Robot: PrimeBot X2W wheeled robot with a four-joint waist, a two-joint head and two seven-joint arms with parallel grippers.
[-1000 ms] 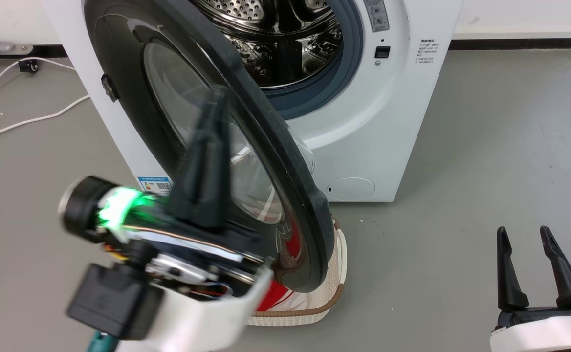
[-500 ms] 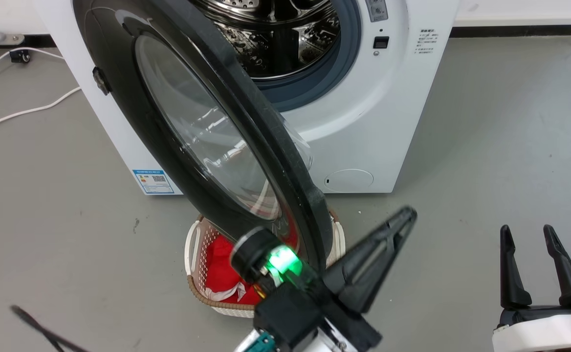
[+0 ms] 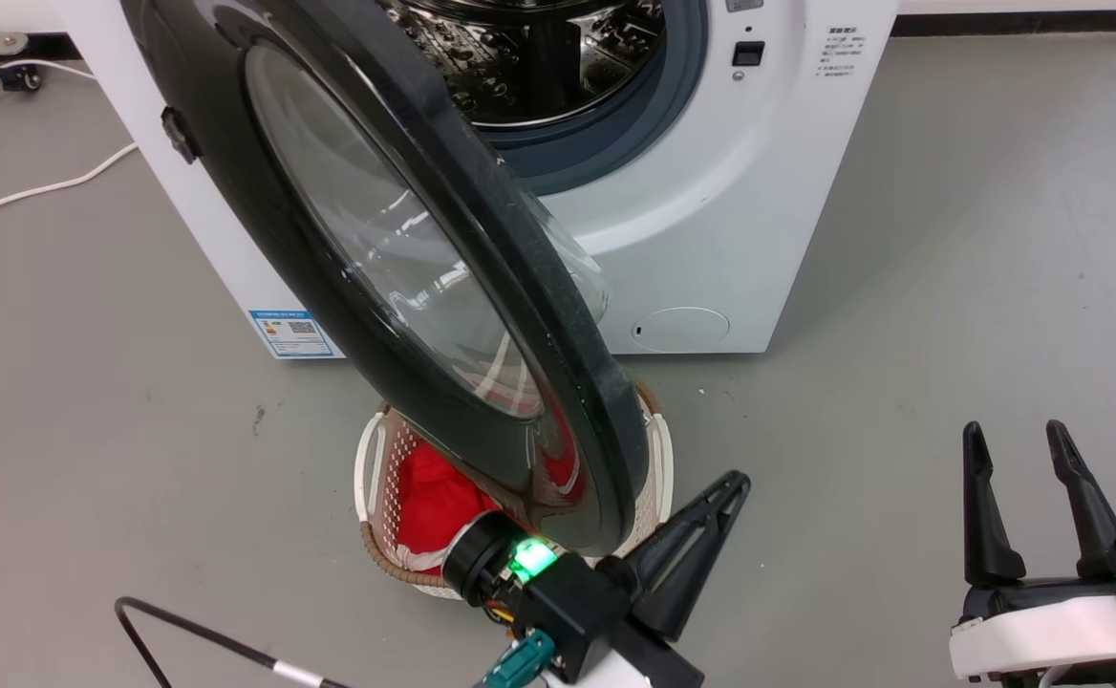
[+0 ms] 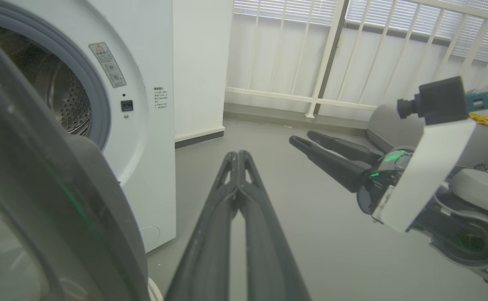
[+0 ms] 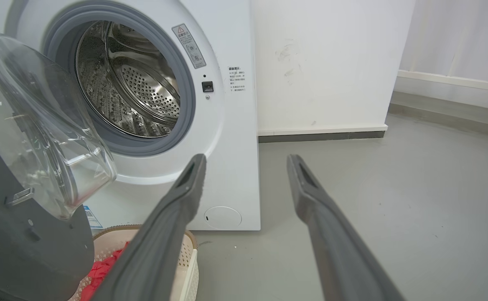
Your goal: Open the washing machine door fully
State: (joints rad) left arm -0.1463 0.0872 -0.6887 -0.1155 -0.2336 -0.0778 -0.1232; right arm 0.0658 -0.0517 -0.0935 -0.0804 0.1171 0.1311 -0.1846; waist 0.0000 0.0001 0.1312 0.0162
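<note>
Grey floor [image 3: 950, 239] — one washing machine [image 3: 711, 210], one door [image 3: 386, 248] open

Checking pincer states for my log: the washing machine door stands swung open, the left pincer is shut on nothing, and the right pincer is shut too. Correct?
Not quite. The right pincer is open: the right wrist view shows its two fingers well apart. The rest holds: the washing machine door stands swung open and the left pincer is shut on nothing.

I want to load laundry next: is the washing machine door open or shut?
Open. The washing machine door stands swung away from the washing machine, leaving the steel drum and grey-blue gasket exposed.
</note>
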